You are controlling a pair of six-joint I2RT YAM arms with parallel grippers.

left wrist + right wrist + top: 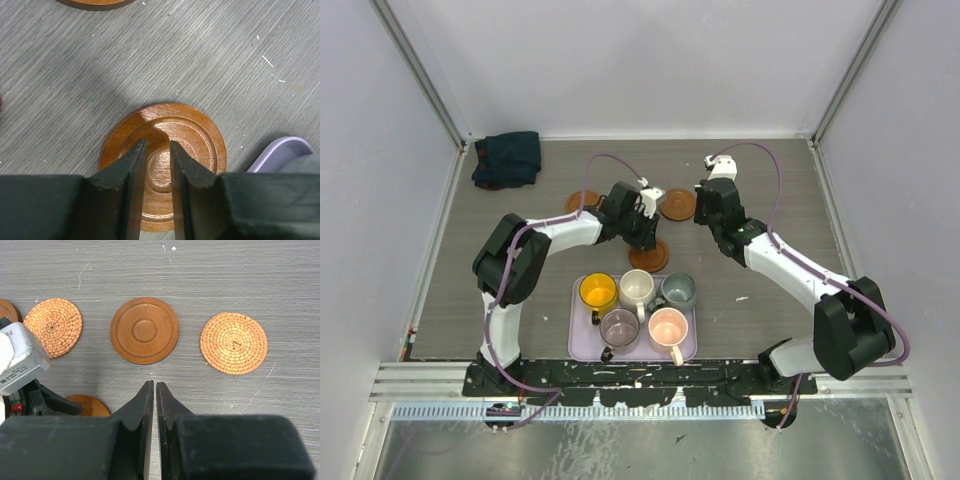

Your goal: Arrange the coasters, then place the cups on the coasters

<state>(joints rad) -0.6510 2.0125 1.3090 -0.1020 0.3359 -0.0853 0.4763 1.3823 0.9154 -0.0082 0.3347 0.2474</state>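
On the grey counter (770, 200) the lavender tray (582, 342) holds all five cups (638, 288); the coasters (144, 330) lie beyond it, one ringed wooden coaster (200, 135) just past its far edge. Over that coaster's raised centre the left fingers (137, 155) stand narrowly parted, gripping nothing visible, while the right fingers (146, 390) are all but closed and empty. So flat a disc gives little to pinch, so the left fingers may slip and shove it against the tray.

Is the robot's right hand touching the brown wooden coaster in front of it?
Apart. The right wrist view shows bare table between the right hand and the wooden coaster.
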